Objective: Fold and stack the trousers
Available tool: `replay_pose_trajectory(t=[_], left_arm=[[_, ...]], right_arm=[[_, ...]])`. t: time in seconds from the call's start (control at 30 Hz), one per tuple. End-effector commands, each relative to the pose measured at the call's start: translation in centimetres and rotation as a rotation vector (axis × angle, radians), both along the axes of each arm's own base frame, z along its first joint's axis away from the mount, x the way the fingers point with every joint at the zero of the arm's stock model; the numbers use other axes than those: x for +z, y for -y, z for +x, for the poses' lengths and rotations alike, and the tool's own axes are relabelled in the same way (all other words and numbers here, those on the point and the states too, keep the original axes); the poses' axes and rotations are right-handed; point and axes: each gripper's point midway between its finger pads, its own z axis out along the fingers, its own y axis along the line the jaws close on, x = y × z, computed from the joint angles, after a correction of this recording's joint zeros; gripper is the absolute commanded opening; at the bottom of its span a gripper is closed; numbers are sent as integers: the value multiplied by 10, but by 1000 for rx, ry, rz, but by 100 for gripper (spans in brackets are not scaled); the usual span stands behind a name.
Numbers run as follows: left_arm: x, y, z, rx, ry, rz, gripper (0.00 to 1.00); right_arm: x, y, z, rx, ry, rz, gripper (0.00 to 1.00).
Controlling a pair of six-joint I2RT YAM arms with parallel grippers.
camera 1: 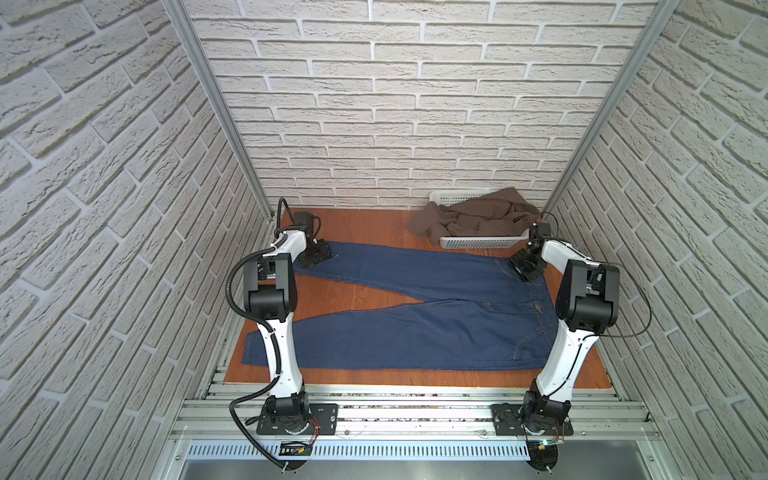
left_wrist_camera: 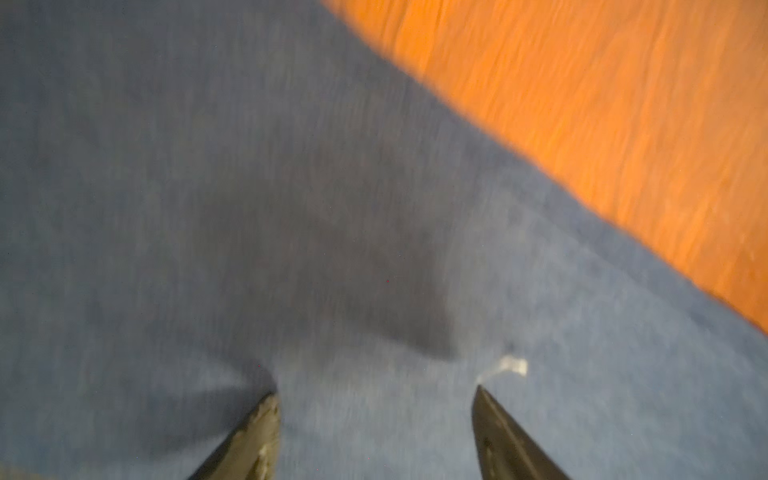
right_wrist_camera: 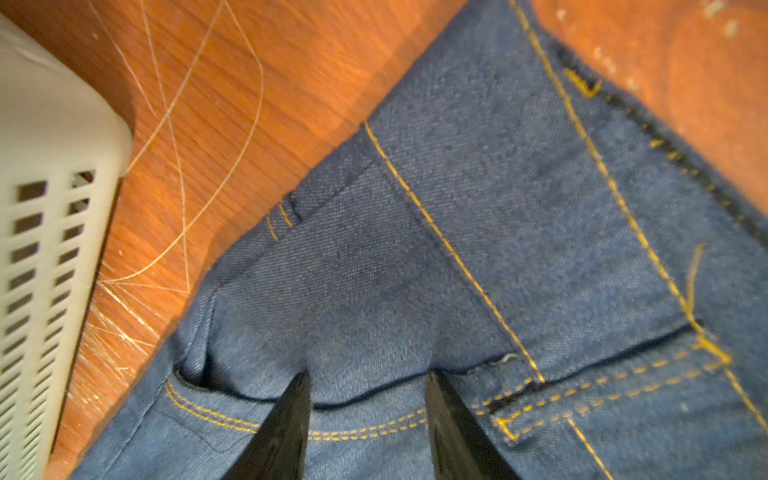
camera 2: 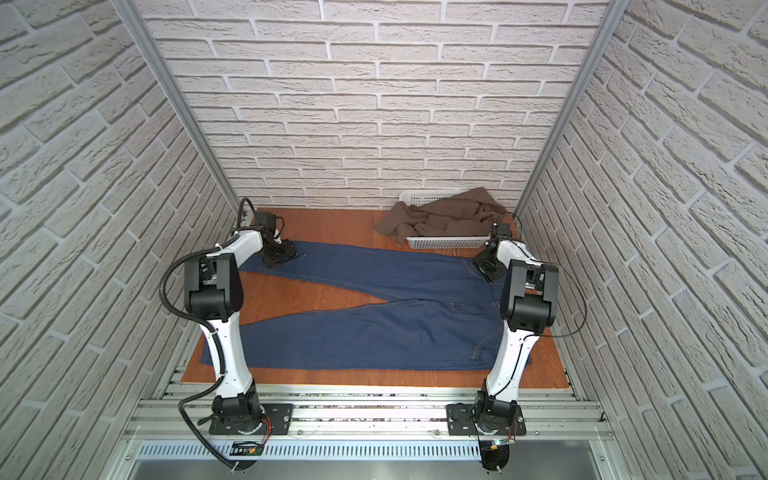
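Dark blue trousers [camera 1: 415, 328] [camera 2: 374, 328] lie spread flat on the wooden table [camera 1: 374, 226], legs splayed to the left and waistband to the right. My left gripper [camera 1: 316, 255] [camera 2: 283, 253] is down at the far leg's hem. In the blurred left wrist view its jaws [left_wrist_camera: 374, 395] stand open over the denim [left_wrist_camera: 208, 166], nothing pinched. My right gripper [camera 1: 525, 270] [camera 2: 490, 266] is at the far corner of the waistband. In the right wrist view it [right_wrist_camera: 369, 376] is open, fingertips [right_wrist_camera: 301, 399] resting astride a pocket edge with orange stitching [right_wrist_camera: 498, 208].
A white slotted basket [camera 1: 478, 243] [right_wrist_camera: 41, 208] stands at the back right, close to my right gripper, with a crumpled brown garment [camera 1: 478, 216] spilling out of it. Brick-pattern walls close in both sides and the back. Bare wood [left_wrist_camera: 623, 104] shows between the two legs.
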Motion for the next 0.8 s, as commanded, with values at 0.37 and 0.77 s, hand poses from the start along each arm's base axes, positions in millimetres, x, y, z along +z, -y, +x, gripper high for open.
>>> replay_pose_trajectory(t=[0.37, 0.77], left_arm=[[93, -1, -165, 123, 107, 7, 80], [17, 11, -257, 332, 11, -83, 79]], right_arm=[[63, -29, -98, 14, 12, -20, 55], [19, -54, -171, 8, -127, 41, 55]])
